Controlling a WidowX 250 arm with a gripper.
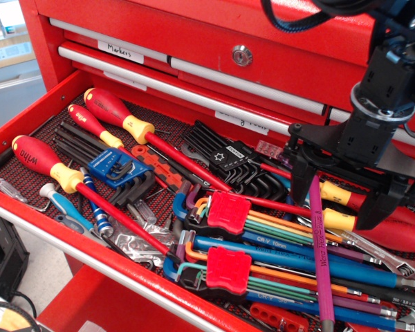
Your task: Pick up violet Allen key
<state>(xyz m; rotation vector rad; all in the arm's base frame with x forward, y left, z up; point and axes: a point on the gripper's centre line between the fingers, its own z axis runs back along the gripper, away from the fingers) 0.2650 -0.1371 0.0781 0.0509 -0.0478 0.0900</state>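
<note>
Claw (337,197) spread wide, empty, hovering low over the right side of the open red drawer (28,117). One finger sits just left of the violet Allen key (321,256), near its upper tip; the other is well off to the right, over the red-and-yellow screwdrivers (373,221). I see the key lying crosswise atop the blue key (290,250) and the colored sets in red holders (228,211). My worry: closing like this traps a screwdriver handle too, or the thin key slips and rolls aside.
</note>
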